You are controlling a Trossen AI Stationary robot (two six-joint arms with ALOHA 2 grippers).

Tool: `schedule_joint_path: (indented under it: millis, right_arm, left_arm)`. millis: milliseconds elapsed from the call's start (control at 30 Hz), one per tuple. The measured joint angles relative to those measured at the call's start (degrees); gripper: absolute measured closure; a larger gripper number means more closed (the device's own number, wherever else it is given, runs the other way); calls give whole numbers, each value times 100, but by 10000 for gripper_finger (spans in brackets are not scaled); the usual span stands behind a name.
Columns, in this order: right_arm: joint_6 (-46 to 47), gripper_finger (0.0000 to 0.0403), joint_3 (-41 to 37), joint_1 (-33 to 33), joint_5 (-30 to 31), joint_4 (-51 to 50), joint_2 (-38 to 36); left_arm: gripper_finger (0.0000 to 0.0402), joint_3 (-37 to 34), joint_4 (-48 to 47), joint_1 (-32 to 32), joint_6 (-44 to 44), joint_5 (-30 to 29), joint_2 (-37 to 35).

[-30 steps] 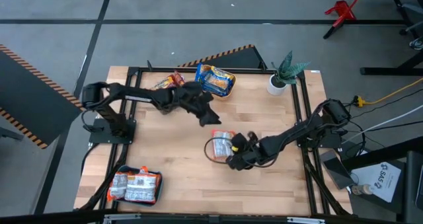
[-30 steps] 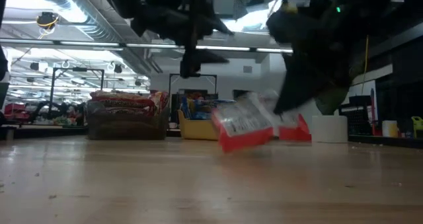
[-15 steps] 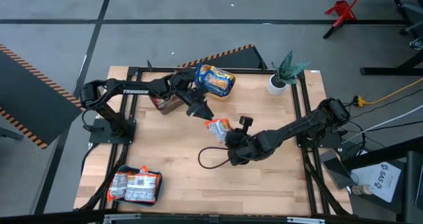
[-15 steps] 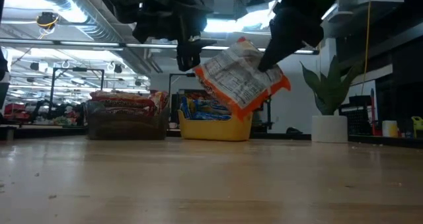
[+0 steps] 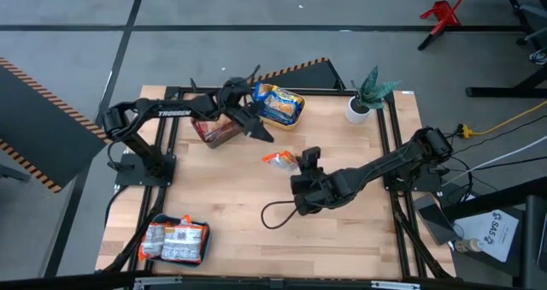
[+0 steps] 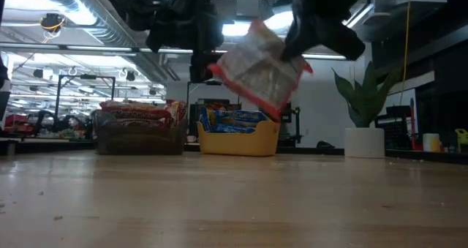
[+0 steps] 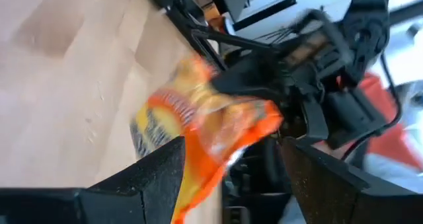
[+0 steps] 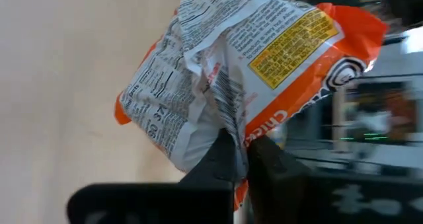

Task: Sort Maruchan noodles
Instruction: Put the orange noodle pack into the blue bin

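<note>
- The orange-red Maruchan packet (image 5: 280,159) hangs in the air above the middle of the wooden table (image 5: 214,204), back panel with its yellow label facing the right wrist camera; in the low view it rides well clear of the tabletop, in front of the yellow bin (image 6: 238,140).
- We judge the grip to be the weak point: the right gripper (image 8: 239,159) pinches only a fold of wrapper near one edge, so the slick plastic could slide out during a swing and drop the packet short of any bin.
- The left gripper (image 5: 256,129) sits close by, the packet showing between its fingers in its own wrist view; if both arms close in, we could see a clash or a tug that tears the wrapper.
- Right gripper: fingers pressed together on the packet's edge, the rest of the pack dangling free.
- Left gripper: fingers spread wide, holding nothing, hovering beside the yellow bin, which holds blue-yellow packets (image 5: 279,103).
- Outward: a dark bin of red packets (image 5: 215,131) at the far left, white-and-orange packets in a bin (image 5: 174,240) at the near left corner, a potted plant (image 5: 366,95) at the far right.
</note>
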Motion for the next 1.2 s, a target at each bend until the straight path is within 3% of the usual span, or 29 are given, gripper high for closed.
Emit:
schedule_joint_path:
  millis: [233,433,733,867,1200]
  right_arm:
    - [-1616,403,546,-9,1711,-90,-7]
    - [-2057,403,694,-7,2377,-112,-9]
    - [-2890,403,694,-4,2888,-96,-9]
    - [-2861,403,692,-5,2896,141,-9]
    - [-3162,403,690,0,2907,1198,-9]
  left_arm:
    - [154,0,19,320,-1494,362,-2]
    - [154,2,41,489,-2711,611,-4]
    - [154,7,626,231,-5285,468,-7]
    - [154,7,1342,37,-6320,-378,-7]
    - [154,6,1650,-527,-6856,-1055,-7]
